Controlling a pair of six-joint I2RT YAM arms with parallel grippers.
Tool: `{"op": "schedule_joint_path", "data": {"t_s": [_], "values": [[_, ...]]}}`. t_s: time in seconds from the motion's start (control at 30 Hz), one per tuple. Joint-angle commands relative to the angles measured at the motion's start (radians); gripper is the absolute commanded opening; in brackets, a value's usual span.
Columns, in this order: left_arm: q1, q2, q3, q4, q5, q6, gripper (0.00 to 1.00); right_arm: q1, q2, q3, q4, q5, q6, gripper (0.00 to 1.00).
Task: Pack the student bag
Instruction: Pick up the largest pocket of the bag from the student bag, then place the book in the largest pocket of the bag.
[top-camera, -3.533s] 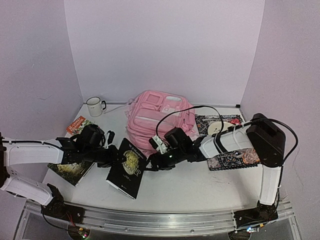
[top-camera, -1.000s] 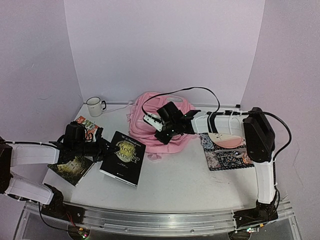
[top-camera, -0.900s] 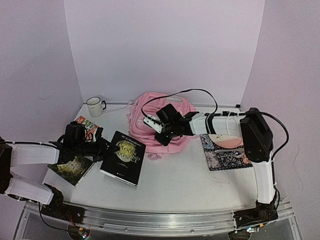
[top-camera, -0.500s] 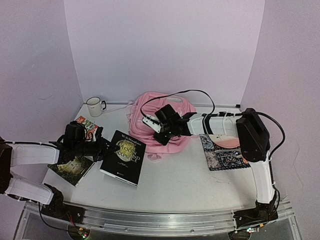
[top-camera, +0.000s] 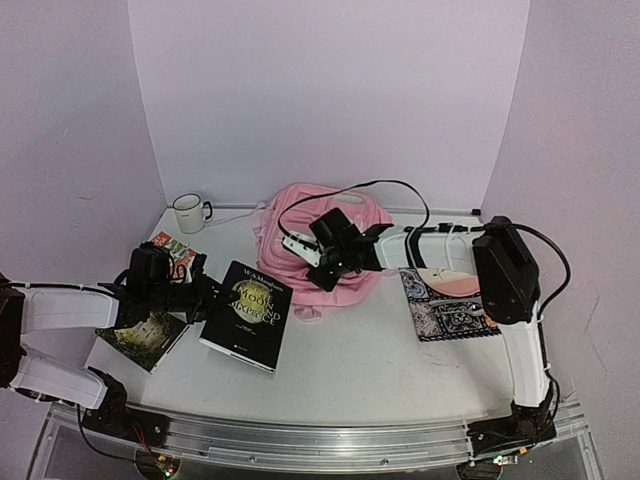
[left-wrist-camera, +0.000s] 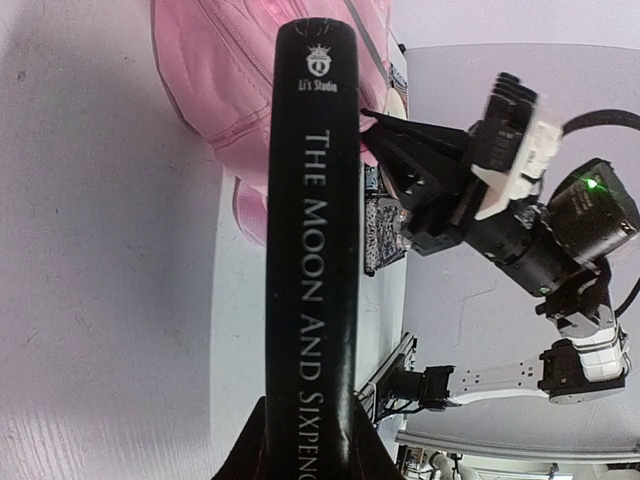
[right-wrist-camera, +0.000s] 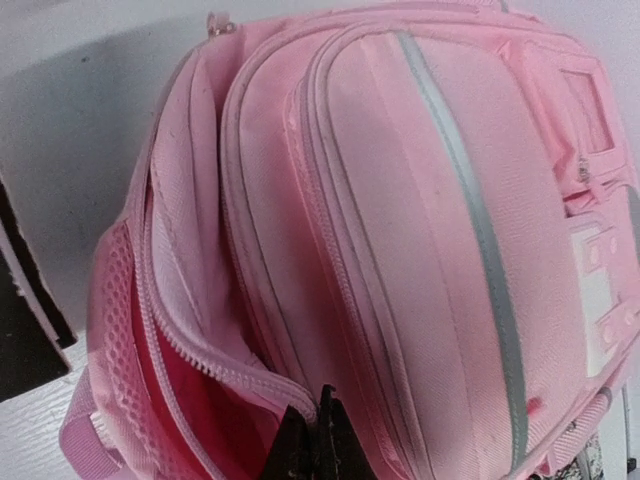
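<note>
R jaws closed, tips right at zip edge of open compartment on student bag (right-wrist-camera: 400, 200); can't tell if fabric's pinched. L jaws clamp spine of black book (left-wrist-camera: 318, 250), which lies front-left of bag. Bag slumps on desk (top-camera: 370, 350), w/ white mug (top-camera: 188, 212) back-left of it and patterned notebook (top-camera: 455, 310) to its right.

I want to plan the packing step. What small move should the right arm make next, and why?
Probably lift the right gripper a little, pulling the zipper edge up. It is shut at the half-open mouth of the student bag, while the left gripper holds the black book ready nearby.
</note>
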Motion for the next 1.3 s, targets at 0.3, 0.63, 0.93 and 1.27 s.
{"op": "schedule_joint_path", "data": {"t_s": [0.3, 0.63, 0.93, 1.27], "values": [[-0.021, 0.031, 0.098, 0.229, 0.106, -0.079, 0.00, 0.060, -0.325, -0.009, 0.071, 0.014, 0.003, 0.00], [-0.052, 0.163, 0.185, 0.359, 0.141, -0.174, 0.00, 0.105, -0.420, -0.102, 0.148, -0.041, 0.032, 0.00], [-0.074, 0.268, 0.198, 0.388, 0.118, -0.200, 0.00, 0.112, -0.511, -0.188, 0.228, -0.115, 0.057, 0.00], [-0.095, 0.424, 0.304, 0.483, 0.108, -0.173, 0.00, 0.111, -0.543, -0.217, 0.262, -0.202, 0.082, 0.00]]}}
